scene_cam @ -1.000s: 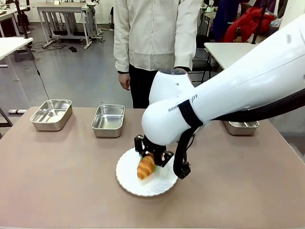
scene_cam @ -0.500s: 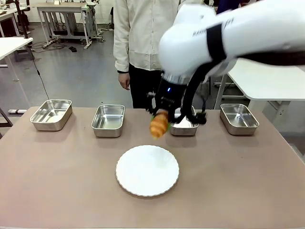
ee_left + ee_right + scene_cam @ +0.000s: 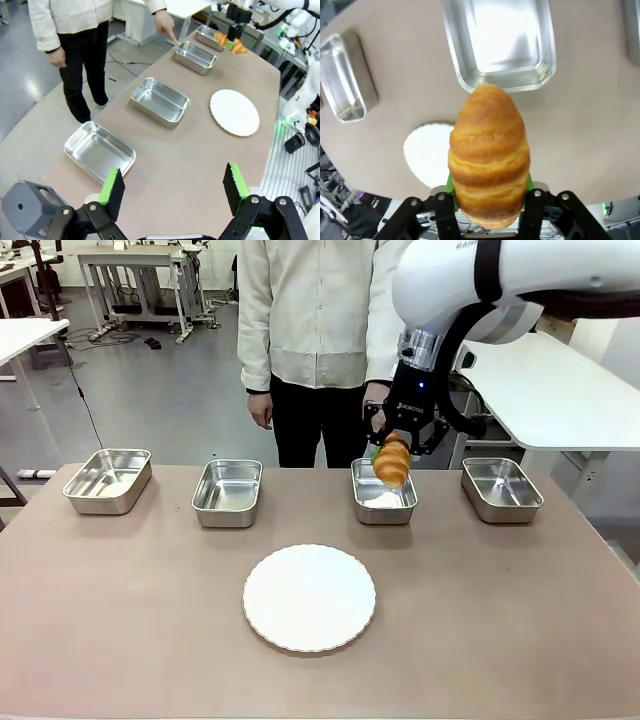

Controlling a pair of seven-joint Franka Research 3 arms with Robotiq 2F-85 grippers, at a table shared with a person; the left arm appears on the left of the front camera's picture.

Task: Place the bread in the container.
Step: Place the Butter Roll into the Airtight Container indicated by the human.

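The bread (image 3: 392,462), a golden-brown croissant, hangs in the air with my right gripper (image 3: 393,452) shut on it, just above the third steel pan from the left, the container (image 3: 384,519). In the right wrist view the bread (image 3: 489,150) points down at the near rim of that container (image 3: 506,87), green pads (image 3: 451,183) pressing its sides. The left wrist view has the bread (image 3: 229,41) far off near the two farthest pans. My left gripper (image 3: 173,183) is open and holds nothing, high above the table's left end.
A person stands at the far side, one hand (image 3: 165,24) pointing down at the third pan (image 3: 195,54). Three other steel pans (image 3: 108,480) (image 3: 227,492) (image 3: 503,489) line the back. A bare round white plate (image 3: 309,597) lies mid-table.
My right arm lifted the bread off the white plate and carried it up and to the back right, from over the plate to over the third pan.
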